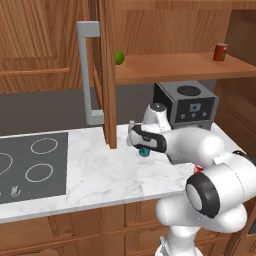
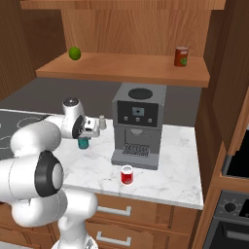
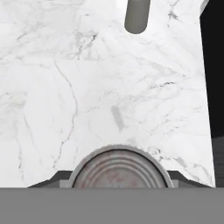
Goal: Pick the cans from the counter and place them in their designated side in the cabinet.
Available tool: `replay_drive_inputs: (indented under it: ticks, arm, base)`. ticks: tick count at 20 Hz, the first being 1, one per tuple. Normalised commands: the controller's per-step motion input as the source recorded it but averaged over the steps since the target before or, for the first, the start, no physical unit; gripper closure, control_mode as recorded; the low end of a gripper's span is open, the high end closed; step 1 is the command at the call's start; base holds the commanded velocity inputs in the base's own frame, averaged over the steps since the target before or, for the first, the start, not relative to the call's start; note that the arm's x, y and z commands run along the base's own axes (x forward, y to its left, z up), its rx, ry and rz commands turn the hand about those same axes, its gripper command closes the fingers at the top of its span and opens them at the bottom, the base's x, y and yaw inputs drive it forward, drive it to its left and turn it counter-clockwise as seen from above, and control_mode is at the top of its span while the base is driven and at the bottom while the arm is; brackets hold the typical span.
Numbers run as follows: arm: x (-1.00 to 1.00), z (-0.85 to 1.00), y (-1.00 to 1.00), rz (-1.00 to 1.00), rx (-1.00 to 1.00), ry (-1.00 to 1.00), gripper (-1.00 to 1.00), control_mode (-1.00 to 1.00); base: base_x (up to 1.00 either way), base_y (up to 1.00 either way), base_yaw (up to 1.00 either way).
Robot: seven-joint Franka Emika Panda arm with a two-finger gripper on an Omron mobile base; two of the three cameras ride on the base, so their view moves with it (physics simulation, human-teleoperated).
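The teal can [image 1: 144, 152] is mostly hidden in both base views: only its lower end peeks out beneath the hand, the rest covered by the jaws and wrist. In the hand view its silvery top is cut off by the lower edge, and the finger tips [image 3: 48, 180] show merely as dark slivers at either side. The red can [image 1: 198, 170] is almost wholly behind the white forearm in the left base view (a small red scrap is all that shows). The grey shaker [image 3: 137, 15] is cropped by the hand view's top edge. The label on the darker can [image 2: 181, 56] is too small to read.
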Motion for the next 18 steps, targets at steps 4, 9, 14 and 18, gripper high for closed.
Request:
replay_drive_inputs:
  ticks: [4, 9, 14, 18]
  arm:
    - [-0.16, 0.35, 0.00, 0.00, 0.00, -0.05, 1.00, -1.00]
    - [-0.21, 0.36, -0.01, 0.00, 0.00, -0.06, 1.00, -1.00]
    - [-0.23, 0.36, -0.01, 0.00, 0.00, -0.07, 1.00, -1.00]
    - [-0.24, 0.36, -0.03, 0.00, 0.00, -0.08, 1.00, -1.00]
  base:
    - [0.00, 0.00, 0.00]
    - [0.00, 0.00, 0.00]
    - [0.00, 0.00, 0.00]
    - [0.00, 0.00, 0.00]
